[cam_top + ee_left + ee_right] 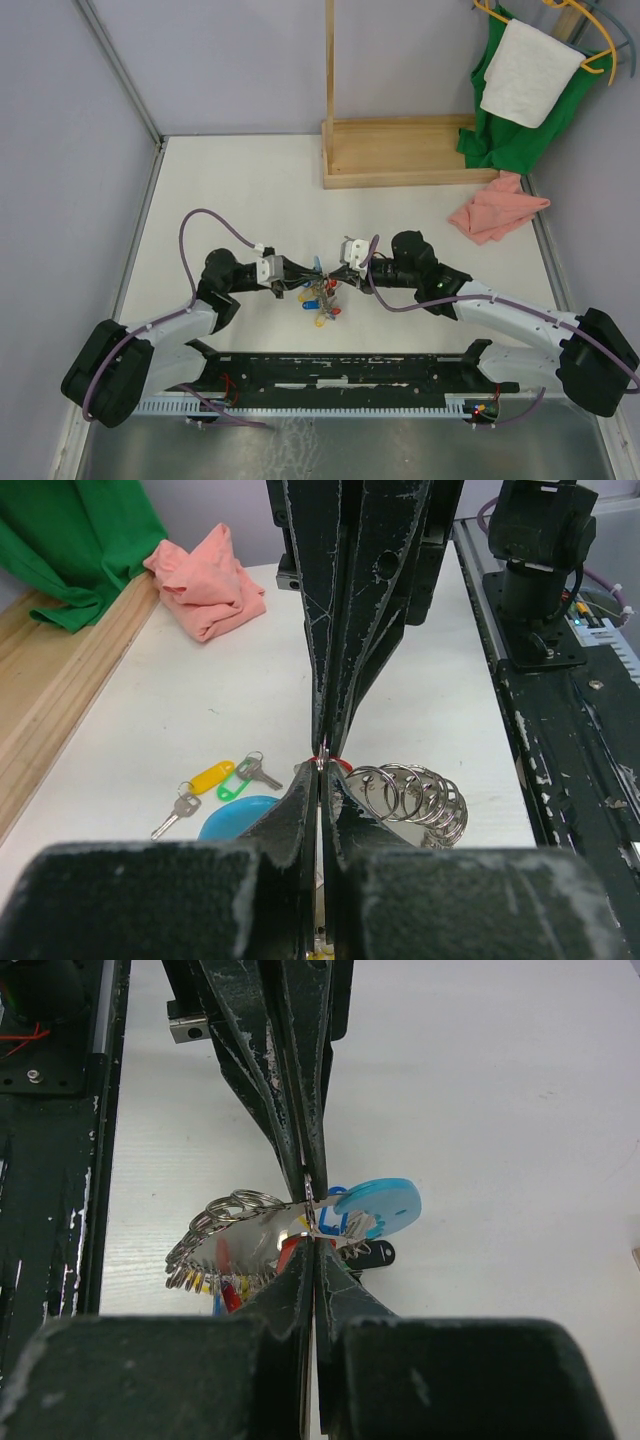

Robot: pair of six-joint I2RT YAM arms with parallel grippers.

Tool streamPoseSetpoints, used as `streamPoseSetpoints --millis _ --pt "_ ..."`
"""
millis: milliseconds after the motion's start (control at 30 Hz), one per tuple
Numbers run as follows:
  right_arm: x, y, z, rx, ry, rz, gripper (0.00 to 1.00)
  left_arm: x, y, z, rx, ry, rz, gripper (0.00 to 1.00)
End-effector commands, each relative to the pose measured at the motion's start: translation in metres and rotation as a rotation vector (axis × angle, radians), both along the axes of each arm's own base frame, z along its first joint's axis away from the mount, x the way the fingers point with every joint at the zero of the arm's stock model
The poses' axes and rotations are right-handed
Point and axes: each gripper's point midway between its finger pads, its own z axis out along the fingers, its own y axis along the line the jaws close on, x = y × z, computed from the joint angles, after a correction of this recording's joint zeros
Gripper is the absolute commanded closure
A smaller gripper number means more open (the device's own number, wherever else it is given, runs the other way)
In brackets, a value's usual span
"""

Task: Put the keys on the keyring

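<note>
Left fingers (316, 786) and right fingers (308, 1250) meet tip to tip, both pinched shut on the keyring (410, 795) – over about the middle of the surface. Loose keys (210, 777) – yellow and green tags – lie just beside it.

- wooden stand (400, 150) sitting at the far side of the counter (240, 180), with a post rising from its left end
- green cloth (500, 140) hanging down onto the stand's right end
- white towel (528, 72) draping over a yellow hanger (598, 62), in front of the green cloth
- pink cloth (497, 212) lying crumpled beside the stand
</note>
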Motion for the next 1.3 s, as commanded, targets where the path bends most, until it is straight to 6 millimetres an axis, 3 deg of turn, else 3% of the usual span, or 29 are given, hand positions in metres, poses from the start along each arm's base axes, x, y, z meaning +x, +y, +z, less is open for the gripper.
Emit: streamPoseSetpoints --millis 0,400,667,967,1267 --pt "0.004 0.007 0.032 0.063 -0.064 0.022 0.99 0.012 -0.002 0.021 -0.04 -0.018 0.056 0.97" --pt "0.005 0.009 0.021 -0.006 -0.086 0.039 0.99 0.033 0.001 0.036 -0.119 0.191 0.233 0.97" --pt "0.007 0.016 0.009 -0.08 -0.104 0.046 0.99 0.036 -0.002 0.043 -0.181 0.305 0.27 0.97" --pt "0.017 0.009 -0.008 -0.105 -0.114 -0.028 0.99 0.031 0.005 0.056 -0.331 0.324 0.271 0.97" --pt "0.019 0.009 0.007 -0.063 -0.14 -0.045 0.99 0.021 0.003 0.051 -0.359 0.288 0.206 0.97"
